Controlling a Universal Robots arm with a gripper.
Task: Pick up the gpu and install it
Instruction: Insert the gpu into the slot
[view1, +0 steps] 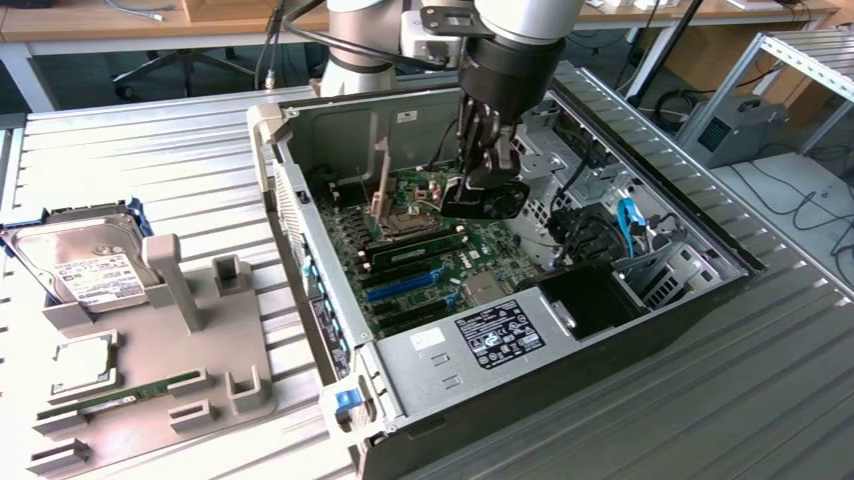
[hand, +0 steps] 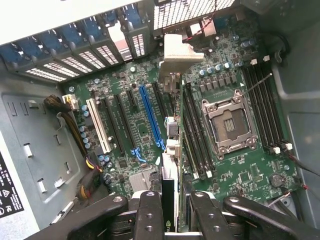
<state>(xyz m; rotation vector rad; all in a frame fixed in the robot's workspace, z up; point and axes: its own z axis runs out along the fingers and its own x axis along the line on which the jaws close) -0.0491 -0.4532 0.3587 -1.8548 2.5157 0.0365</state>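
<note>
The gpu (view1: 483, 200) hangs inside the open computer case (view1: 287, 190), above the green motherboard (view1: 441, 250), with its black cooler and round fan facing the camera. My gripper (view1: 481, 178) reaches down into the case and is shut on it. In the wrist view the gpu (hand: 170, 170) is seen edge-on between my two black fingers (hand: 150, 215). It runs out to its silver end bracket (hand: 181, 54) near the case's rear slots. It hovers above the motherboard (hand: 125, 145), beside the long blue slot (hand: 151, 117) and the black slots.
A grey parts holder (view1: 187, 340) lies at the exterior view's left, with a silver hard drive (view1: 83, 265), a CPU chip (view1: 83, 362) and a green RAM stick (view1: 120, 395). Inside the case are an open CPU socket (hand: 230, 125), cable bundles (view1: 601, 235) and a power supply (view1: 501, 335).
</note>
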